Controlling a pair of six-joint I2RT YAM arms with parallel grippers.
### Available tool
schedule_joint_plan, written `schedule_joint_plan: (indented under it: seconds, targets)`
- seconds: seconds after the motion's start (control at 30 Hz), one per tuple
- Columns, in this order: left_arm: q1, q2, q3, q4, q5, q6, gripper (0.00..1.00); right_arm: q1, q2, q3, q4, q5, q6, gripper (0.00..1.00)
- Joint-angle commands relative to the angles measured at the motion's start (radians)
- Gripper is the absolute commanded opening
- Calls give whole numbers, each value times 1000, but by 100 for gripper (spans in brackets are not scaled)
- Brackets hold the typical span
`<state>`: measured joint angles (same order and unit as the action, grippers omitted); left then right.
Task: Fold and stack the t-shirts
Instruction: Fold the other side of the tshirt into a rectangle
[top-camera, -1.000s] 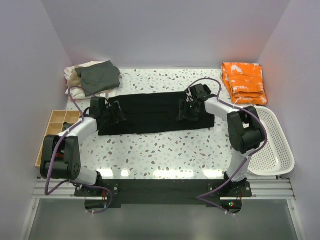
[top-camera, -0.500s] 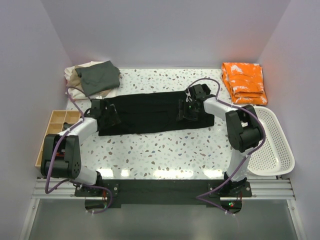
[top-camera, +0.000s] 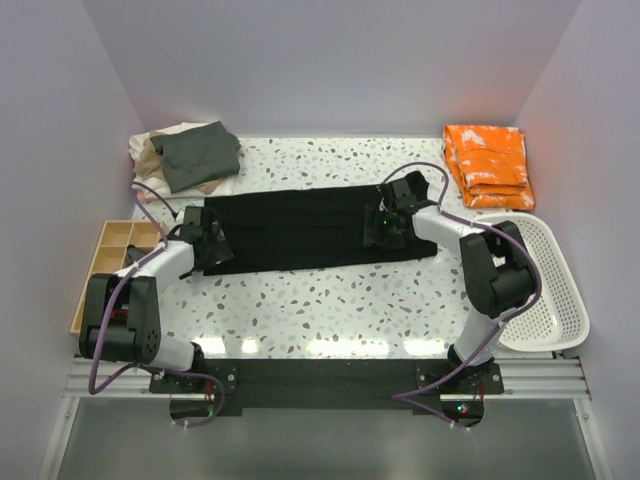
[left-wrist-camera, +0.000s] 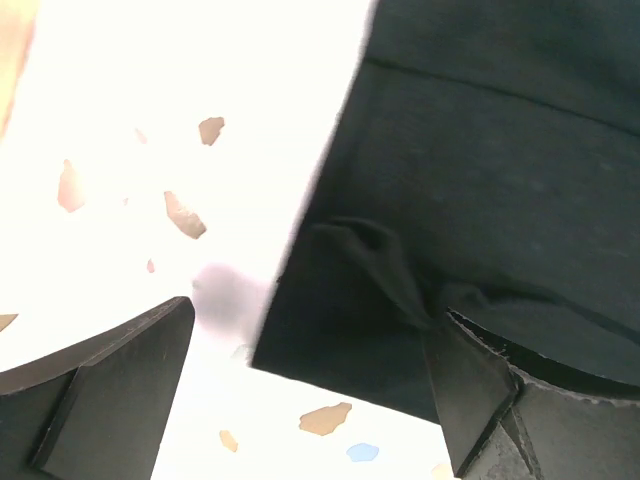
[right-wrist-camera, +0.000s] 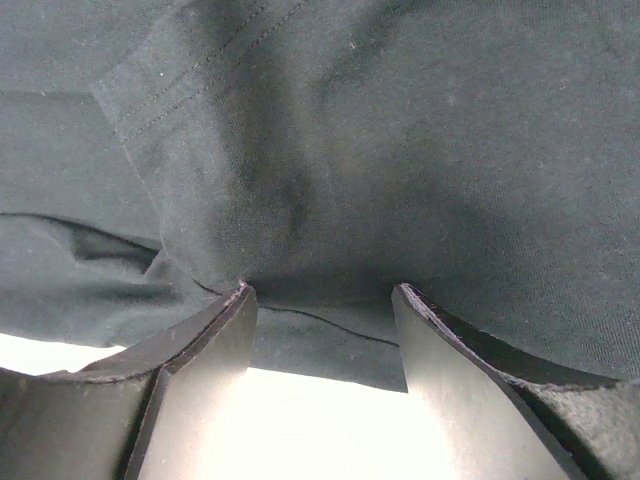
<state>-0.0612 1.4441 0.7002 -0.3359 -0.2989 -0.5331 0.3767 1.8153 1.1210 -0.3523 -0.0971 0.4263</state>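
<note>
The black t-shirt (top-camera: 300, 228) lies folded into a long strip across the middle of the table. My left gripper (top-camera: 207, 242) is low over its left end. In the left wrist view the gripper (left-wrist-camera: 310, 375) is open, with the shirt's near corner (left-wrist-camera: 340, 330) between the fingers and the right finger (left-wrist-camera: 480, 385) touching the cloth. My right gripper (top-camera: 387, 224) sits on the shirt's right part. In its wrist view the gripper (right-wrist-camera: 322, 320) is open, fingertips (right-wrist-camera: 215, 330) resting on a raised fold of black cloth (right-wrist-camera: 380, 170). Folded grey-green, tan and cream shirts (top-camera: 188, 155) are stacked at the back left.
A folded orange cloth (top-camera: 488, 165) lies at the back right. A white plastic basket (top-camera: 545, 300) stands at the right edge. A wooden compartment tray (top-camera: 112, 250) sits at the left edge, close to my left arm. Walls close in the table on three sides.
My left gripper has slid left and nearer, from on top of the shirt to its left end. My right gripper has shifted slightly right on the shirt. The shirt lies a little flatter.
</note>
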Motion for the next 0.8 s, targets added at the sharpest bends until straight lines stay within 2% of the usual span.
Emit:
schedule_joint_plan:
  seconds: [0.0, 0.1, 0.27, 0.4, 0.53, 0.77]
  targets:
    - [3, -34, -8, -41, -91, -22, 100, -13, -51, -98, -74, 100, -12, 63]
    - [1, -83, 10, -43, -109, -27, 100, -12, -102, -107, -48, 79, -32, 63]
    - [1, -253, 27, 27, -31, -2, 100, -13, -214, -67, -60, 63, -58, 64]
    - [1, -286, 50, 92, 79, 30, 100, -15, -255, -38, -77, 94, -57, 65]
    - [0, -245, 77, 196, 260, 54, 100, -15, -258, -26, -92, 176, -37, 66]
    - [-8, -19, 157, 366, 437, 42, 100, -16, -235, -12, -105, 256, -6, 67]
